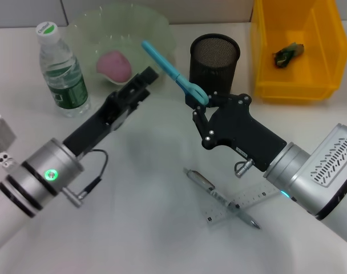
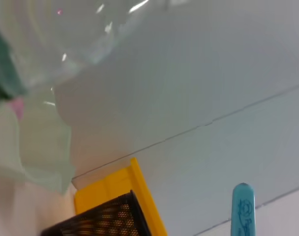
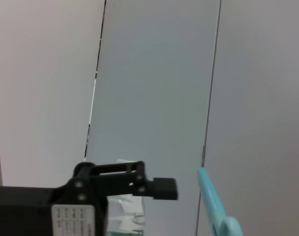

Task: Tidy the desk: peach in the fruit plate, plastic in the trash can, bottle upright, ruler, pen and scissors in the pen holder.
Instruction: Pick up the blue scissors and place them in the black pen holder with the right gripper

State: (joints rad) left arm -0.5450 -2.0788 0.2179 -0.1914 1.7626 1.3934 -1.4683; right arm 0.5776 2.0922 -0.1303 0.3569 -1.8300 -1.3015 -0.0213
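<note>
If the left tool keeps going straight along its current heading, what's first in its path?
Most likely the blue scissors in the right gripper: the left tool points up and away toward them. Its height relative to them is unclear, so it might pass over.

Silver arms, black hands, green wrist light.

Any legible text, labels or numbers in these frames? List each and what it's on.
Nothing reads clearly.
Bottle green label: print too small to read.
Ruler: scale marks visible, numbers illegible.
White sticker on the left gripper: lines of print, blurred.
Scissors blade: faint dark marking, unreadable.
</note>
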